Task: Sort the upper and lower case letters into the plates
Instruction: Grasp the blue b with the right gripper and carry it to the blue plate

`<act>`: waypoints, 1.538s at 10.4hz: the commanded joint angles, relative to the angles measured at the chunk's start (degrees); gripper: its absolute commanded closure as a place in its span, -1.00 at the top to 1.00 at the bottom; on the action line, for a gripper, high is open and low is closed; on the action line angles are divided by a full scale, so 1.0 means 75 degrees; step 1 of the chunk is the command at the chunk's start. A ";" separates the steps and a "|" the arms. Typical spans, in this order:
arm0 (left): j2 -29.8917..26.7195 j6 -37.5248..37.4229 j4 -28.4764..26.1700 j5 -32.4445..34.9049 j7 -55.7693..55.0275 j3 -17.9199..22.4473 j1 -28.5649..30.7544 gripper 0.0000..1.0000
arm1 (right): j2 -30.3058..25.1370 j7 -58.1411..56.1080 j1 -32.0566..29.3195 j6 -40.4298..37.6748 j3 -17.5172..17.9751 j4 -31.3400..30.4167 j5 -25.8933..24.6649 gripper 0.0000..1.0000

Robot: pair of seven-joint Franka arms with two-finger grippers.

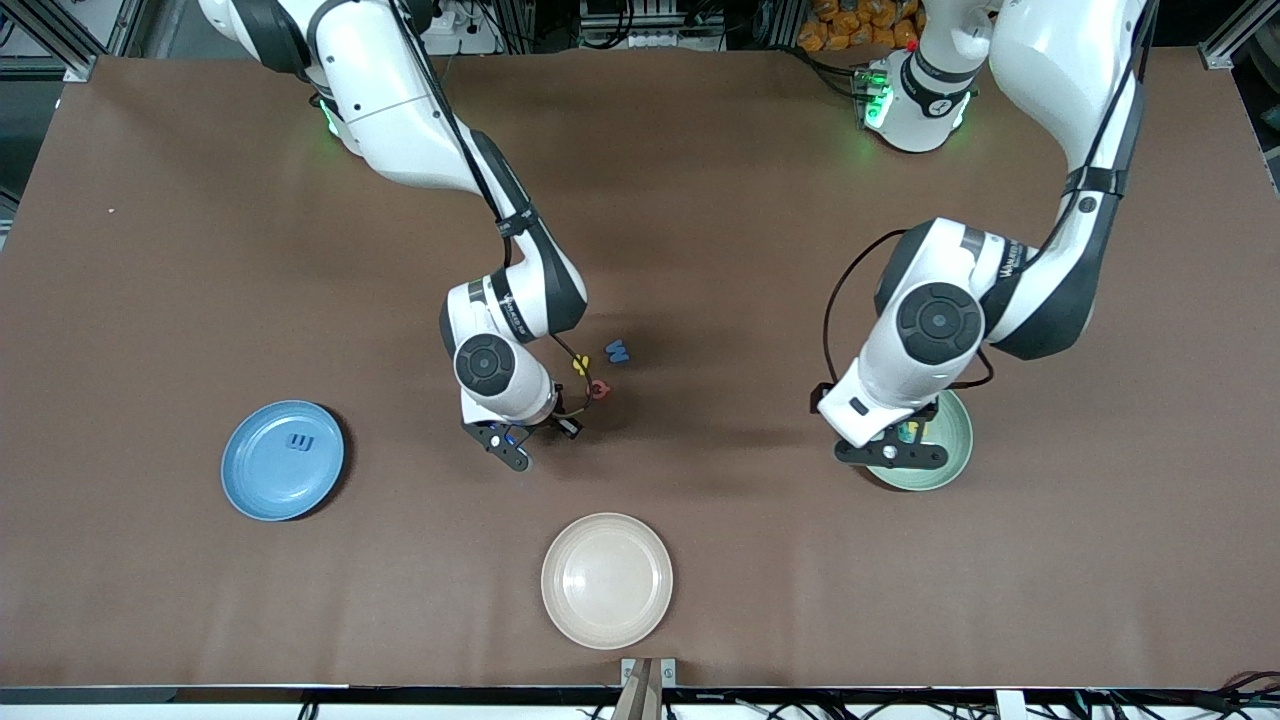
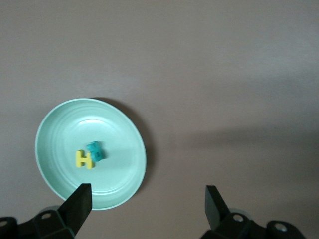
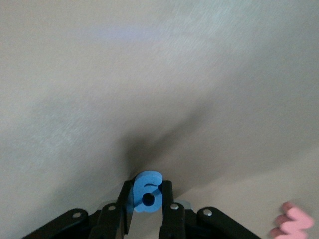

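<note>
My right gripper (image 1: 514, 447) is shut on a small blue letter (image 3: 147, 194), over bare table between the blue plate (image 1: 262, 478) and the loose letters. A dark blue letter (image 1: 300, 441) lies in the blue plate. A blue W (image 1: 617, 351), a yellow letter (image 1: 581, 364) and a red letter (image 1: 598, 389) lie on the table beside the right wrist. My left gripper (image 1: 893, 452) is open and empty over the edge of the mint green plate (image 2: 65, 134), which holds a yellow H (image 2: 83, 159) and a teal letter (image 2: 95, 151).
A cream-white plate (image 1: 607, 580) sits near the table's front edge, nearer to the front camera than the loose letters. A pink-looking letter (image 3: 294, 226) shows at the edge of the right wrist view.
</note>
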 commanded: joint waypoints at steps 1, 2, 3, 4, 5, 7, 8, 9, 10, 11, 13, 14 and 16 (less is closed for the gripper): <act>0.0240 0.0240 0.0151 0.0041 -0.0373 -0.0229 -0.0394 1.00 | -0.0543 -0.1309 -0.0627 -0.0905 -0.0321 0.0025 0.0119 -1.00; 0.0368 0.0369 0.0151 0.0064 -0.1003 -0.0370 -0.0604 1.00 | -0.0661 -0.2011 -0.0967 -0.1279 -0.0357 0.0025 0.0085 -1.00; 0.0532 0.0544 0.0151 0.0064 -0.1543 -0.0372 -0.0943 1.00 | -0.0790 -0.2772 -0.1272 -0.1631 -0.0508 0.0060 0.0061 -1.00; 0.0661 0.0697 0.0151 0.0075 -0.1978 -0.0372 -0.1317 1.00 | -0.0931 -0.3557 -0.1402 -0.1866 -0.0811 0.0072 0.0049 -1.00; 0.0790 0.0826 0.0163 0.0087 -0.2075 -0.0372 -0.1623 1.00 | -0.1013 -0.4284 -0.1380 -0.2054 -0.1279 0.0072 0.0049 -1.00; 0.1071 0.1607 0.0163 0.0122 -0.0855 -0.0534 -0.1952 1.00 | -0.1177 -0.5667 -0.1392 -0.2743 -0.2111 0.0084 0.0060 -1.00; 0.1293 0.2134 0.0163 0.0122 0.0071 -0.0547 -0.2163 1.00 | -0.1178 -0.6335 -0.1403 -0.3177 -0.2486 0.0084 0.0107 -1.00; 0.1539 0.2604 0.0174 0.0122 0.0568 -0.0547 -0.2455 1.00 | -0.1190 -0.6864 -0.1462 -0.3262 -0.2745 0.0084 0.0084 -1.00; 0.1738 0.2840 0.0209 0.0122 0.0735 -0.0547 -0.2690 1.00 | -0.1178 -0.7334 -0.1474 -0.3263 -0.2968 0.0084 0.0038 -1.00; 0.1891 0.3028 0.0221 0.0134 0.1352 -0.0547 -0.2936 1.00 | -0.1143 -0.7930 -0.1567 -0.3263 -0.3214 0.0072 0.0037 -1.00; 0.2289 0.3474 0.0315 0.0111 0.2794 -0.0571 -0.3136 1.00 | -0.1038 -0.8578 -0.2023 -0.3182 -0.3194 0.0060 0.0095 -1.00; 0.2361 0.3475 0.0327 0.0122 0.2938 -0.0606 -0.3230 1.00 | -0.1003 -0.8604 -0.2025 -0.3135 -0.3193 0.0049 0.0107 -1.00; 0.2443 0.3475 0.0304 0.0122 0.3429 -0.0606 -0.3231 1.00 | -0.0956 -0.8581 -0.1955 -0.3088 -0.3182 0.0060 0.0108 -0.23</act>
